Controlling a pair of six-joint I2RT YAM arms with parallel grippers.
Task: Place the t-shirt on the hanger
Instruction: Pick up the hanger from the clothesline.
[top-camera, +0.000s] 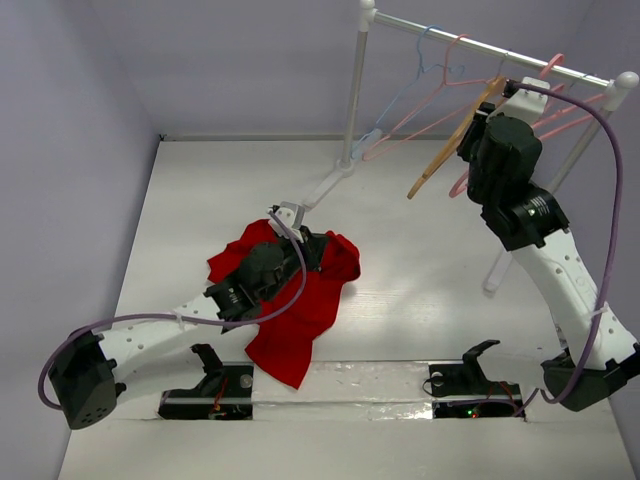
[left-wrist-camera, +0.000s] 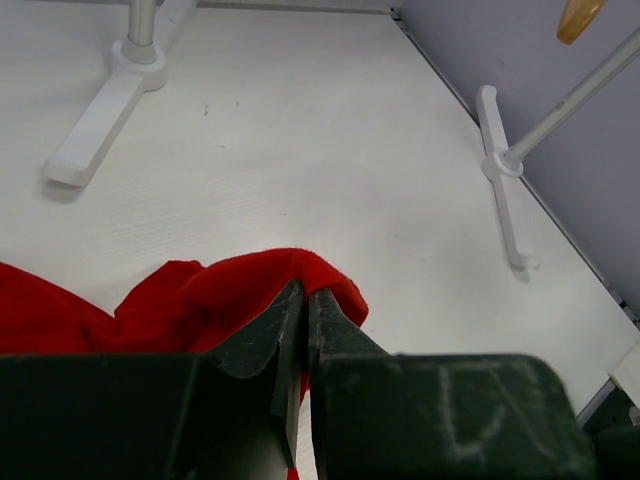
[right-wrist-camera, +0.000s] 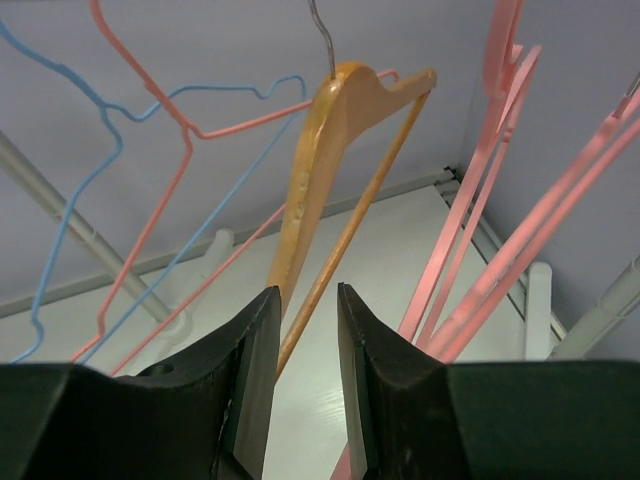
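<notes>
A white table (top-camera: 430, 270) sits inside pale lilac walls, and a white garment rack (top-camera: 480, 44) stands across its far right corner.

The left gripper (left-wrist-camera: 305, 292) is pinched tight on a fold of the t-shirt (top-camera: 300, 315). Its two dark fingers are pressed together, with red cloth bunched around their tips. From there the shirt spreads back in a rumpled heap on the table, left of centre and well apart from the rack's rail. The left arm lies low, stretched from its base at the near left corner. It crosses over the shirt and covers its middle, so sleeves and collar cannot be made out. The wrist view also cuts the cloth off at its left edge. Beyond the fold is bare table, then the rack's feet (left-wrist-camera: 95, 130).

The right gripper (right-wrist-camera: 303, 300) is raised to the rail, its fingers parted by a narrow gap. The lower bar of the orange-tan hanger (right-wrist-camera: 320, 150) runs through that gap; whether the pads touch it cannot be told. Just to the right hangs the hanger (right-wrist-camera: 503, 50), pale pink, among others like it. A light-blue hanger (right-wrist-camera: 60, 70) hangs to the left. The right arm rises steeply from its base at the near right, its wrist bent toward the rail. In the top view its dark body hides the fingertips.
</notes>
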